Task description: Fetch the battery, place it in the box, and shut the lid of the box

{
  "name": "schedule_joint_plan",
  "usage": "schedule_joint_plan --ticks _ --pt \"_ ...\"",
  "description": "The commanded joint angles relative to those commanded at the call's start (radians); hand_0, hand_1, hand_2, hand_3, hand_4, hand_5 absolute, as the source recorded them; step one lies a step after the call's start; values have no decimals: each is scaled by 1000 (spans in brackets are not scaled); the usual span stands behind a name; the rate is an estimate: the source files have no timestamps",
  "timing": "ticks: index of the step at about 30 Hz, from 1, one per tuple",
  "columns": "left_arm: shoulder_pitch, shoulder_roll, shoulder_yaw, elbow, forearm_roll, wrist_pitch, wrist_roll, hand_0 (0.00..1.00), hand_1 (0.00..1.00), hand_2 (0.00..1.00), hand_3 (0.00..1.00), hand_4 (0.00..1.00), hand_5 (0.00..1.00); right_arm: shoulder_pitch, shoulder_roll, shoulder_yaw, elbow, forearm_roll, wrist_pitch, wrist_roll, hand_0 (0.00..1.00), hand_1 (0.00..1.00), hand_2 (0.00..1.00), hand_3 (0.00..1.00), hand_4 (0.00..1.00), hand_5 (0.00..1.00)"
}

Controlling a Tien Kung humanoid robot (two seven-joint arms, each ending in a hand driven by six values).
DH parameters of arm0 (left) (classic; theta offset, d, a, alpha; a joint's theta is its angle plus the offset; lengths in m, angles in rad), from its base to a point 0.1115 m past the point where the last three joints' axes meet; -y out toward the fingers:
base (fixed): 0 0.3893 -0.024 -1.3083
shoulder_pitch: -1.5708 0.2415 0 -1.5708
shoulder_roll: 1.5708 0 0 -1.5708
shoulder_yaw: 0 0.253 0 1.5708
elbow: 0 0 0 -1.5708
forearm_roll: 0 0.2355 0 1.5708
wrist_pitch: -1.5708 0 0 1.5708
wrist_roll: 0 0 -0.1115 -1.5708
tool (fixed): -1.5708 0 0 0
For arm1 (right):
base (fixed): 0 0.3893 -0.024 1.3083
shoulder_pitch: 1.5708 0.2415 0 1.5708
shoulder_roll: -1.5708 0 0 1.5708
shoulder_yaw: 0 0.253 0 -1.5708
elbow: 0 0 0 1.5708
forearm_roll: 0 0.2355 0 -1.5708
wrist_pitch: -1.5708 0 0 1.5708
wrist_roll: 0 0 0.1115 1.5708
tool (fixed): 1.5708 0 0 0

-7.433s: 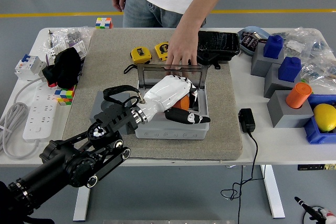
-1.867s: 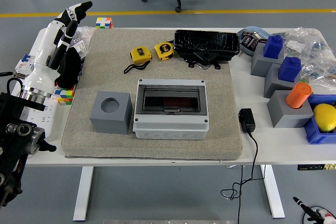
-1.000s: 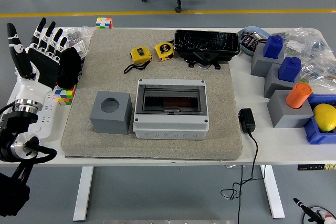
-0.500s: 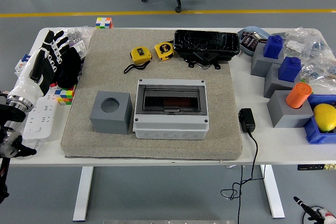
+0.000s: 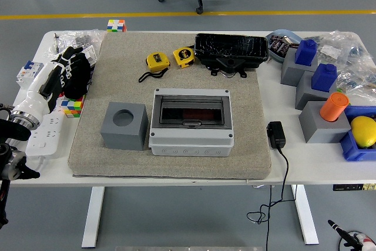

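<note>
Box (image 5: 191,123) sits mid-table on the mat (image 5: 170,157) with its smoky lid shut; an orange shape, likely the battery, shows dimly through it. By my reading the task is done and only withdrawal remains. Left hand (image 5: 61,74), fingers spread and empty, hangs at nine o'clock, lower than half a second ago.

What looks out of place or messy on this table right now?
Little stands out. The grey box sits square on the mat with its lid shut. The clutter is at the edges: crumpled plastic bags at the far right, and the charger's cable dangling off the near edge. The left hand hovers beside the black cloth.
</note>
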Motion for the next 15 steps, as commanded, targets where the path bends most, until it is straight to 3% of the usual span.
schedule_joint_plan --ticks 15 --pt "4 -5 6 9 -42 48 -31 852 864 835 822 998 998 -1 3 6 0 -2 0 0 890 863 807 847 998 998"
